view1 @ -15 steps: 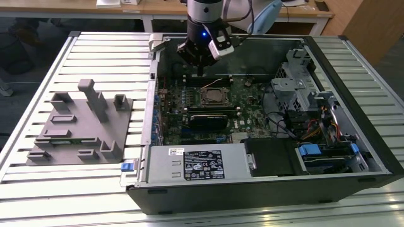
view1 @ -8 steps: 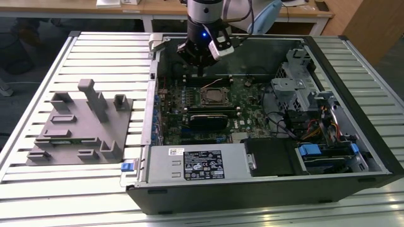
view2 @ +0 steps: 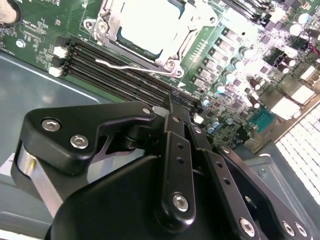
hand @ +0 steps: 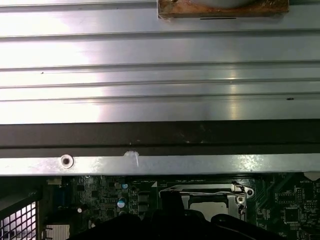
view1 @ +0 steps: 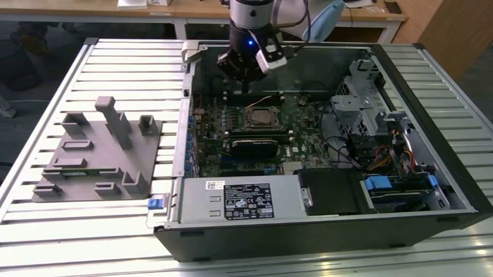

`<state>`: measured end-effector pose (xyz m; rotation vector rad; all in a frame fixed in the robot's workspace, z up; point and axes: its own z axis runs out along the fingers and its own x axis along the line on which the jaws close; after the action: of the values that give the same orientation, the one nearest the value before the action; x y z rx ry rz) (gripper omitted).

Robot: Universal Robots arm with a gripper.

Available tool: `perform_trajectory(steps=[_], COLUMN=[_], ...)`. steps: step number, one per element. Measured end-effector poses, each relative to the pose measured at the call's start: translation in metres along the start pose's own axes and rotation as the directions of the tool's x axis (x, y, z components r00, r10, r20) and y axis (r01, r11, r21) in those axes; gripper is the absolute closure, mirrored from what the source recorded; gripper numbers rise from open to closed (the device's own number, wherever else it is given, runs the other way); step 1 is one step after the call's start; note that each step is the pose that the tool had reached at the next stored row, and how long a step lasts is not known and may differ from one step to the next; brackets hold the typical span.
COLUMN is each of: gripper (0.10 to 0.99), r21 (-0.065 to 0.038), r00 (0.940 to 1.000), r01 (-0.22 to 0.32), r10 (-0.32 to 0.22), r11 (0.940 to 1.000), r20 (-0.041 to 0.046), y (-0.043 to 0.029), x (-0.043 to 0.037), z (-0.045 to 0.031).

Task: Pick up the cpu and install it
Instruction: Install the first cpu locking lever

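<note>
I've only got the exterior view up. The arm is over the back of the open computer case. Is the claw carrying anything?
Observer: No. In the second wrist view the claw is shut, with nothing between its tips.
Operator: So where's the cpu?
Observer: The cpu lies inside the socket frame, pale top up; both wrist views show it there.
Operator: Is the lever latched?
Observer: I can't tell. In the second wrist view the wire lever lies along the side of the frame that faces the memory slots.
</note>
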<state>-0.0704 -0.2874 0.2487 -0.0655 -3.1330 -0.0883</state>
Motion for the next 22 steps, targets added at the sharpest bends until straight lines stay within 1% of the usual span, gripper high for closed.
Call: perform_trajectory(steps=[4, 7, 9, 13, 17, 22], gripper=[0.980, 0.980, 0.980, 0.980, 0.980, 0.980], r21=[-0.001, -0.011, -0.014, -0.014, -0.010, -0.010], r00=[1.0000, 1.0000, 1.0000, 1.0000, 0.9994, 0.9993], r01=[0.000, 0.000, 0.000, 0.002, 0.034, 0.037], r10=[0.000, 0.000, 0.000, -0.002, -0.034, -0.037], r11=[1.0000, 0.9999, 0.9999, 0.9999, 0.9994, 0.9993], r20=[-0.0001, -0.0006, -0.0005, -0.0007, -0.0024, -0.0026], y=[-0.0003, -0.0022, -0.0034, -0.0039, -0.0040, -0.0034], x=[-0.0028, -0.0035, -0.0036, -0.0060, -0.0090, -0.0129], z=[0.0010, 0.0023, 0.0040, 0.0079, 0.0128, 0.0176])
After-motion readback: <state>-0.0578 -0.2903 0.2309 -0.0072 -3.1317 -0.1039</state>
